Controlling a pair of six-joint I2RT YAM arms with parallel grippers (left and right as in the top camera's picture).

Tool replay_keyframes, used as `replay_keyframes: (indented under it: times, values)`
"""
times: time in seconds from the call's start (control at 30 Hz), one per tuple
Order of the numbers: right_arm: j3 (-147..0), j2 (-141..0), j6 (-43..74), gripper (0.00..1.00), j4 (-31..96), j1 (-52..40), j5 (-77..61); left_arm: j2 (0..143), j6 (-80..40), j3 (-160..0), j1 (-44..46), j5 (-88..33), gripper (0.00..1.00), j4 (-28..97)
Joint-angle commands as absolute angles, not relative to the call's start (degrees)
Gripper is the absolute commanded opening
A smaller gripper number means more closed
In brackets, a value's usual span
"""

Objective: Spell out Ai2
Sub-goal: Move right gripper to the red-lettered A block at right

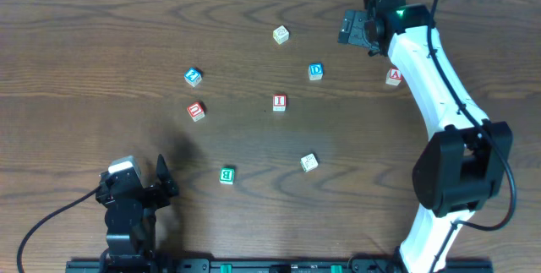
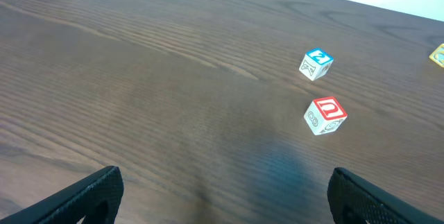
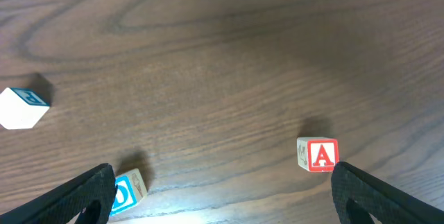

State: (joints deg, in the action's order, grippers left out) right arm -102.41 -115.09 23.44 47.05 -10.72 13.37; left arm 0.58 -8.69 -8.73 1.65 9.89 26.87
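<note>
The red "A" block (image 1: 394, 76) lies at the right, next to my right arm; it also shows in the right wrist view (image 3: 318, 154). The red "I" block (image 1: 280, 102) lies mid-table. The blue "2" block (image 1: 193, 76) lies to the left and shows in the left wrist view (image 2: 317, 64). My right gripper (image 1: 359, 32) is open and empty at the far right, above the table between the "A" block and a blue "D" block (image 3: 127, 190); its fingers (image 3: 222, 200) touch neither. My left gripper (image 1: 161, 180) is open and empty at the near left (image 2: 225, 196).
A blue "D" block (image 1: 315, 72), a red block (image 1: 196, 111) (image 2: 326, 115), a green "B" block (image 1: 226, 175), a yellowish block (image 1: 281, 34) and a cream block (image 1: 308, 162) lie scattered. A white block with a blue face (image 3: 24, 106) lies at the left of the right wrist view.
</note>
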Motion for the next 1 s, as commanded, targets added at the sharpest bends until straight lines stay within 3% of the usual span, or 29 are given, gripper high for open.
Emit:
replay_keyframes:
  times: [0.0,0.6,0.97]
  values:
    - [-102.1,-115.2,23.1,0.99,46.6,-10.7,13.3,0.2,-7.7,-7.6,1.5,10.9,0.95,27.1]
    - [-102.1,-115.2,23.0,0.99,46.0,-10.4,17.8,0.2,-7.7,-7.6,1.5,10.9,0.95,27.1]
    - [-102.1,-118.3,17.8,0.98,42.5,-5.2,17.0,0.2,-7.7,-7.6,1.5,10.9,0.95,27.1]
